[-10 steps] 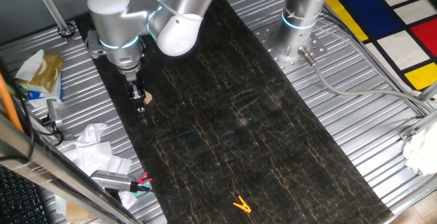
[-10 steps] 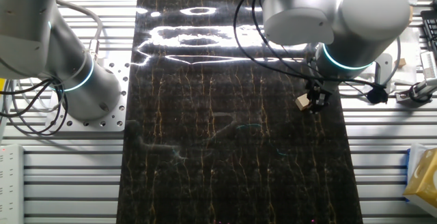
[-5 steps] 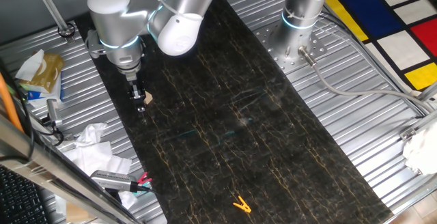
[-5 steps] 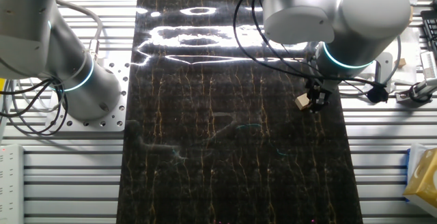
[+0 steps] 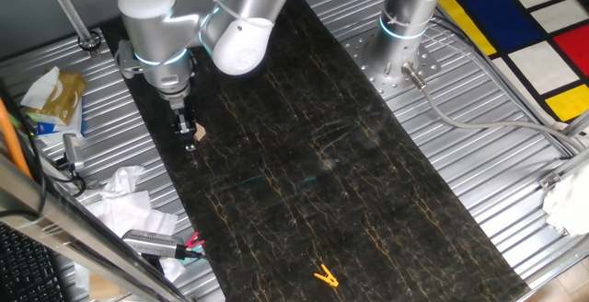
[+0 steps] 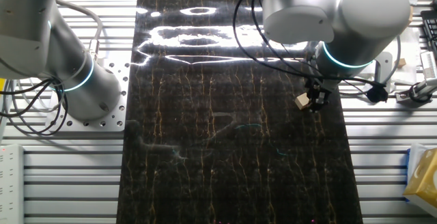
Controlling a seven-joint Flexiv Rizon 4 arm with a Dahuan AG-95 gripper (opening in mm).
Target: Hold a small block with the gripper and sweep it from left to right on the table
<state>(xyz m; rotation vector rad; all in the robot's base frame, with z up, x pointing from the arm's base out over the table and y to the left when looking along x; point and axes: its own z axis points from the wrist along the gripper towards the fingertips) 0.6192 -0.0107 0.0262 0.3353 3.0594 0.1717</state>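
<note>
Gripper down at the counter's edge, block right at its tip.
Gripper [image 5: 189,138] points straight down, fingers close together; block [image 5: 198,133] touches its side, but whether it's clamped I cannot tell. Both sit on the black counter [image 5: 304,164]; a yellow clip [image 5: 324,275] lies well apart.

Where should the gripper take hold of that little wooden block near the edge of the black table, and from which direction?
Take the small block across two opposite flat side faces, coming straight down from above. It is a tiny cube lying flat on the table, so only its sides give parallel surfaces for the narrow fingers. The gripper already points down right beside it, near the table's edge; whether it is clamped on the cube cannot be told.
</note>
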